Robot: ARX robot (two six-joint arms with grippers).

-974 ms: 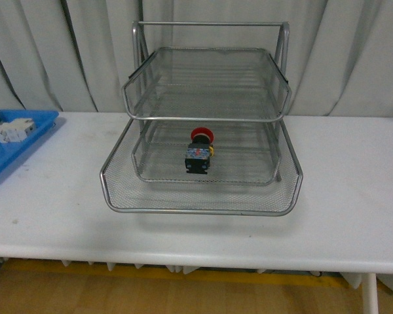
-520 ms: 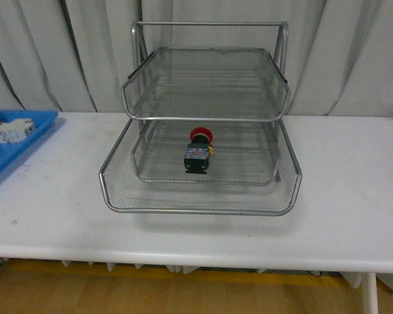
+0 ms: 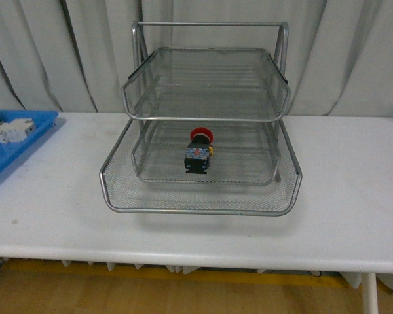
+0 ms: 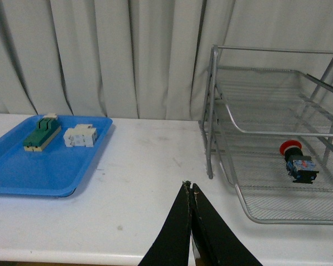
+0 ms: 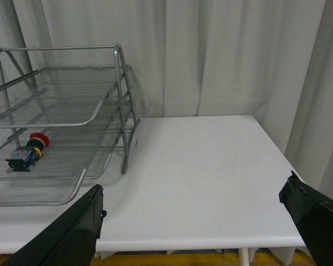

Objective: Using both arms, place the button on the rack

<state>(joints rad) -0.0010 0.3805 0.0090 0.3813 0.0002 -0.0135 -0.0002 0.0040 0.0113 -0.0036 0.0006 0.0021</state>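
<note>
The left fingers (image 4: 180, 233) are pressing tip to tip with nothing between them, and they are hanging over the near edge of the surface (image 3: 354, 196), well apart from the rack (image 3: 203, 211). The right fingers (image 5: 72, 233) are spreading wide and empty, framing bare tabletop to the rack's right side. Neither pair is touching anything, which to my mind is fitting a job whose main step is looking done, with both arms keeping clear so as not to knock the wire frame. The button (image 3: 199, 152) is lying inside the rack on a lower mesh tray, under the top tray, its red cap pointing toward the back. Whether it is resting in the middle or the bottom tray I cannot tell. The bottom tray is sitting slid forward, probably to leave an opening for the drop. Off to the left a blue tray (image 4: 44, 172) is carrying a green-and-cream block (image 4: 41, 133) and a white part (image 4: 80, 136), both untouched. Pale grey curtains (image 3: 360, 59) are closing off the back, and a wooden floor (image 3: 183, 294) is showing below the white surface.
</note>
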